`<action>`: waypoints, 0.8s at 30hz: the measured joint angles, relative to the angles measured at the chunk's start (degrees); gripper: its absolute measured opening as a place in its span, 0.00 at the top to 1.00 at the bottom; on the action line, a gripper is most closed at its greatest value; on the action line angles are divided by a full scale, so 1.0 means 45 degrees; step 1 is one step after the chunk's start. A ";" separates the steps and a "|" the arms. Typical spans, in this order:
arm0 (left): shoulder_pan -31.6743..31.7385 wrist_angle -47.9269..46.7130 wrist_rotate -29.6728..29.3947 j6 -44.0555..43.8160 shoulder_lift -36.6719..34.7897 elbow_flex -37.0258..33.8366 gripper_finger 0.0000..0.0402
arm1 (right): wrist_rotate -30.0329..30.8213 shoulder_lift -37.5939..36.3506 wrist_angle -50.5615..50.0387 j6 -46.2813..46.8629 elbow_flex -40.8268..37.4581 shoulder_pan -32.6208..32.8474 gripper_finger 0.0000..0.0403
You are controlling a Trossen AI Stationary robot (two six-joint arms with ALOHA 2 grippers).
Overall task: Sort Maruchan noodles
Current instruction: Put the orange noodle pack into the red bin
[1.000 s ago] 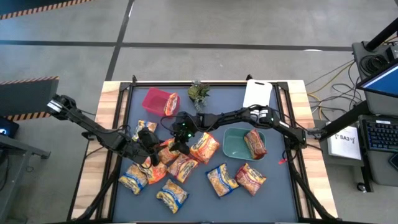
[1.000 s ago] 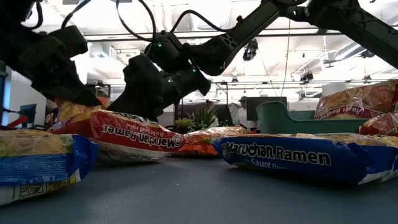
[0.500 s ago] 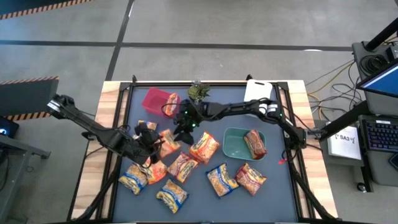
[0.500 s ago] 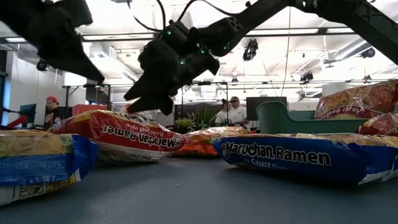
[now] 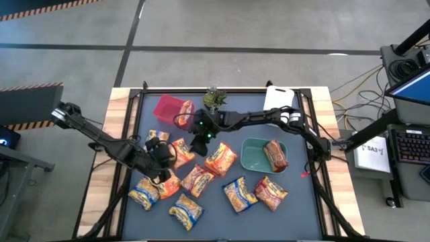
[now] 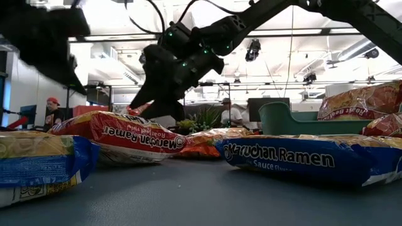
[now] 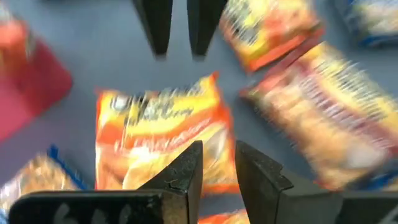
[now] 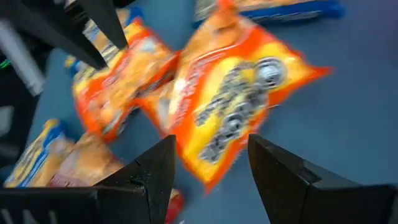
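Right hand (image 5: 199, 140): centre of the high view, just below the red bin (image 5: 168, 108); fingers apart, nothing between them.
Left hand (image 5: 164, 153): left of centre; fingers narrowly parted, empty, above an orange packet (image 7: 158, 137).
Maruchan noodles (image 5: 222, 160): scattered across the middle and lower table (image 5: 306, 208); one packet in the red bin, one in the green bin (image 5: 254, 156).
Plant (image 5: 215, 100): top centre.

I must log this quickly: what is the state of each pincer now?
Left pincer: narrow gap, nothing between the fingers.
Right pincer: open, empty, above an orange packet.
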 joint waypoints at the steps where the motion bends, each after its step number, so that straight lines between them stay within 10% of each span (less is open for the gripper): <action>1: 0.0000 0.0192 0.0000 -0.0236 0.0086 -0.0358 0.81 | 0.0259 0.0052 0.0089 0.0130 0.0000 -0.0003 0.54; 24: 0.0005 0.3459 -0.0618 -0.2613 0.3260 -0.2964 0.81 | -0.0293 0.1505 0.2572 0.2684 0.0019 -0.0251 0.16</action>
